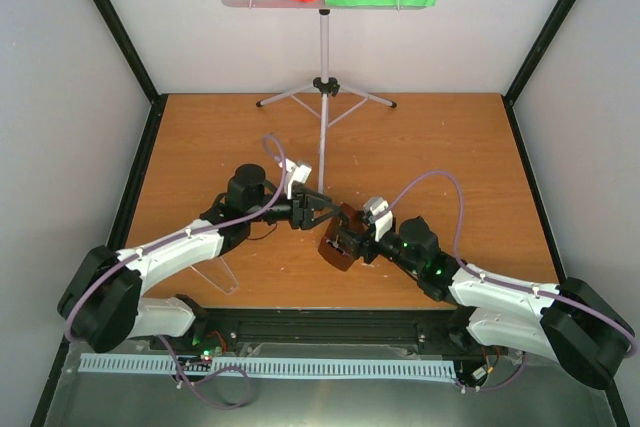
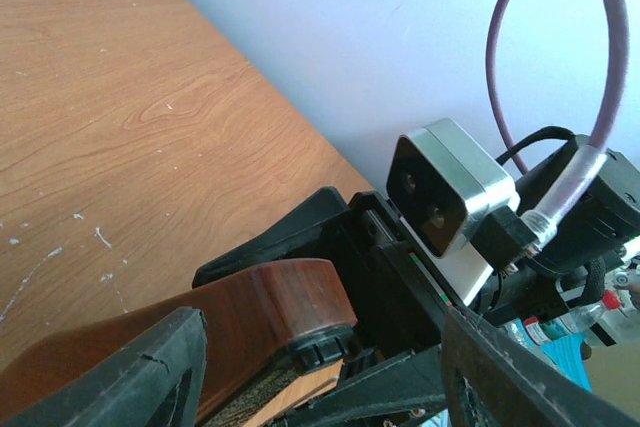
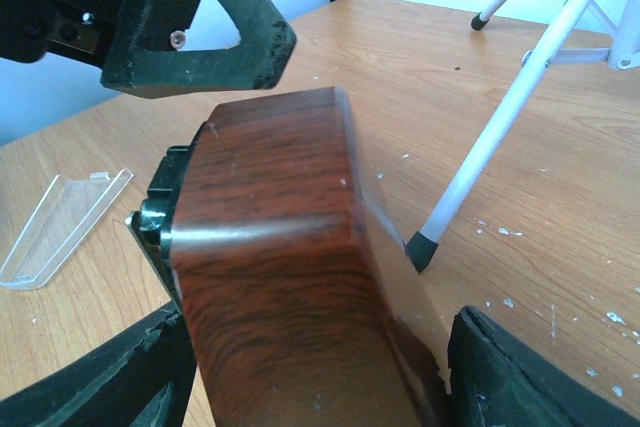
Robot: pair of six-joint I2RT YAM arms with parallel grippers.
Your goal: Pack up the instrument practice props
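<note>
Partly hidden, metronome (image 1: pixel 332 252) sat gripped in right end effector (image 1: pixel 347 242), base cut off in wrist views; left end effector (image 1: pixel 325 209) gaped, released, around metronome's top.

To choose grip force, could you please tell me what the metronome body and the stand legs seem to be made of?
The metronome: wood or wood-look veneer, glossy; dark grain with highlights. The stand legs: probably pale metal tube, smooth, with black rubbery feet.

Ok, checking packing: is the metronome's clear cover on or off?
Off: the clear cover lies on the table, apart from the metronome.
</note>
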